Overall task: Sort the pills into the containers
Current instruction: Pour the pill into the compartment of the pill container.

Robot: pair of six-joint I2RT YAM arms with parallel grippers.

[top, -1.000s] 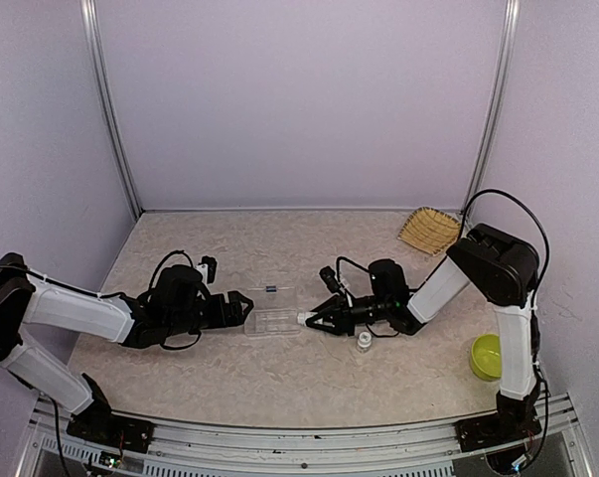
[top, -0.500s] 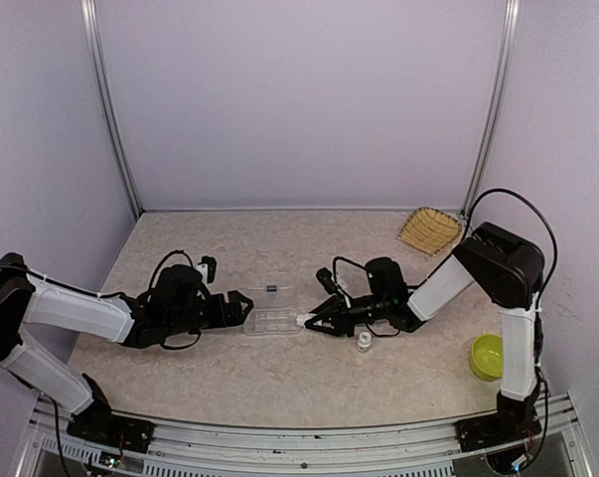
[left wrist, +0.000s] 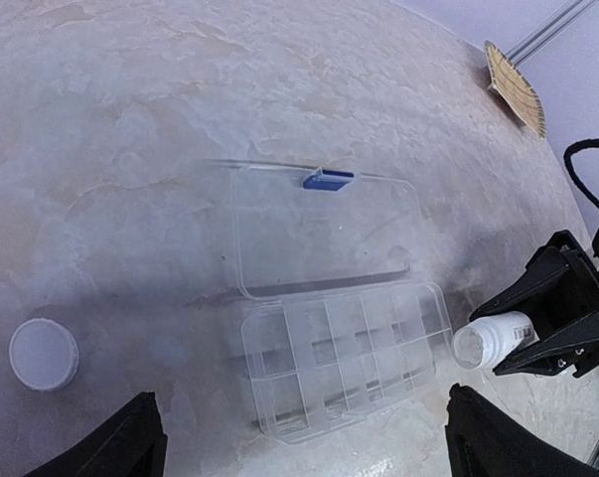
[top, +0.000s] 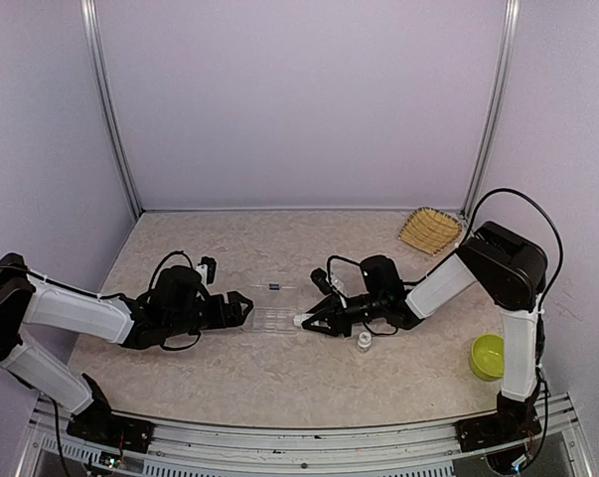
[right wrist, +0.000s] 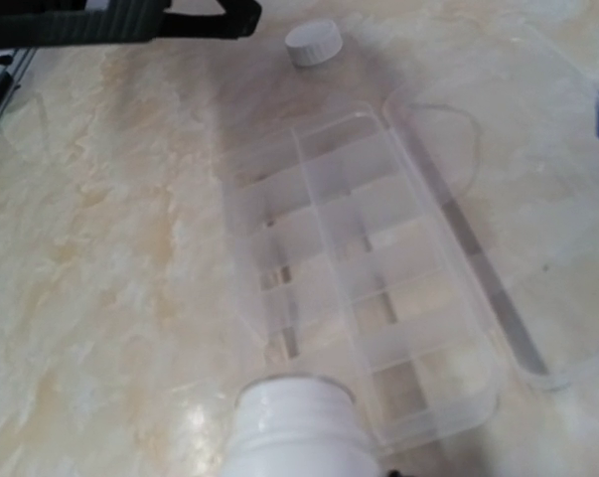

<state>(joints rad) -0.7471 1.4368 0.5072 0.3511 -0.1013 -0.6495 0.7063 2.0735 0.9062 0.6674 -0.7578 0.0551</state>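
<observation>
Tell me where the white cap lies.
In the left wrist view, the white cap lies lower left on the tabletop, apart from the clear box.

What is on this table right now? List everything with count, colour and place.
compartment box: one, clear, table centre, lid open flat, blue latch
pill bottle: one, white, uncapped, held sideways, mouth beside the box
cap: one, white, on the table left of the box
small container: one, whitish, standing near the right pincer
bowl: one, lime-green, right edge
basket: one, woven straw, far right corner
pills: none discernible
table: one, beige marbled
left pincer: black, open, facing the box
right pincer: black, shut on the pill bottle
</observation>
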